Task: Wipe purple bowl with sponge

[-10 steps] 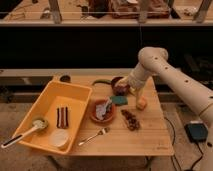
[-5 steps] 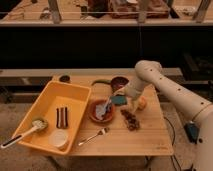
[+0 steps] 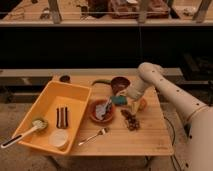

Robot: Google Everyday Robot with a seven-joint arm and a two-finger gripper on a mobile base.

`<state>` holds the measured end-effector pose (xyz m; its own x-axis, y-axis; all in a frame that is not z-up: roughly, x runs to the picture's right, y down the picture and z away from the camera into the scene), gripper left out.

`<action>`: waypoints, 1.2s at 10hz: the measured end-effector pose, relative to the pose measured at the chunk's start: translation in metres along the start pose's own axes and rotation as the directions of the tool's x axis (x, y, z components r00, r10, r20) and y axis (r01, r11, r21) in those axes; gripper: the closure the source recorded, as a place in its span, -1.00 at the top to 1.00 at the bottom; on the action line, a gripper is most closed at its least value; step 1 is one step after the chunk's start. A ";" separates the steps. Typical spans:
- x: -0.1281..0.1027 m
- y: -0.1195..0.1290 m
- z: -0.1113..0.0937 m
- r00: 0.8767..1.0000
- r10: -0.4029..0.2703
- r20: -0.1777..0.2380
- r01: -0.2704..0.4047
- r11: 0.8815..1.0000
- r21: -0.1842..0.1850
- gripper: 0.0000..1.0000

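Camera view: gripper [image 3: 118, 96] fingers spread wide, low over the sponge [image 3: 121, 100], just near of the purple bowl [image 3: 120, 82], right of the orange-brown bowl [image 3: 94, 114]; contact unclear.

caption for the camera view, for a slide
pincer at the flat teal-green sponge near the small round maroon-purple bowl on the wooden table

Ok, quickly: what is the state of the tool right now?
Tool: open, down at the sponge, just in front of the purple bowl; not closed on it.
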<state>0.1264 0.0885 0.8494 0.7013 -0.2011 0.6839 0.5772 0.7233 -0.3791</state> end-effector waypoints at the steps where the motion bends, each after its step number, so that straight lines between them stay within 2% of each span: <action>1: 0.000 0.000 0.000 1.000 0.001 0.000 -0.001 1.000 0.000 0.60; 5: 0.001 0.000 -0.001 1.000 0.002 -0.001 -0.002 1.000 0.001 0.60; 7: 0.002 -0.003 0.000 0.999 0.030 -0.011 -0.030 1.000 -0.005 0.60; 9: 0.000 -0.011 0.002 0.998 0.061 -0.030 -0.061 0.998 0.009 0.60; 12: 0.005 -0.011 0.008 0.992 0.123 -0.022 -0.121 0.992 0.045 0.60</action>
<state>0.1201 0.0853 0.8622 0.7758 -0.1256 0.6183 0.4683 0.7713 -0.4310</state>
